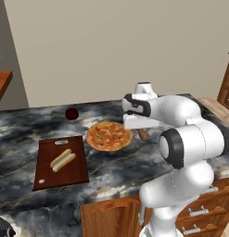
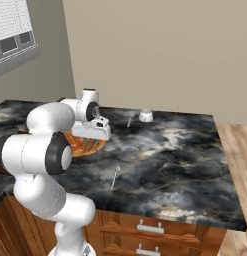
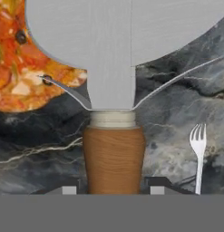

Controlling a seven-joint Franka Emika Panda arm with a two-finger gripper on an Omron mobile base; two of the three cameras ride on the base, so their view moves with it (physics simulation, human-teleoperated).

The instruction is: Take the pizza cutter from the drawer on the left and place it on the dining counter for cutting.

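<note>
The pizza cutter [image 3: 114, 149] hangs in my gripper [image 3: 113, 190], whose jaws are shut on its brown wooden handle. Its pale grey wheel [image 3: 122, 31] fills the top of the hand view. It hovers over the dining counter [image 3: 177, 113], just to the right of the pizza [image 3: 13, 68]. In the left base view the gripper [image 1: 142, 132] points down beside the pizza [image 1: 109, 136], a bit of brown handle [image 1: 143, 134] showing under it, above the dark marbled counter [image 1: 111, 171]. I cannot tell which drawer front is the task's drawer.
A fork [image 3: 198, 149] lies on the stone right of the cutter. A wooden board [image 1: 46, 178] with a hot dog bun sits left of the pizza, a dark red cup [image 1: 72, 113] behind it. Drawer fronts [image 2: 150, 229] with silver handles run under the counter edge.
</note>
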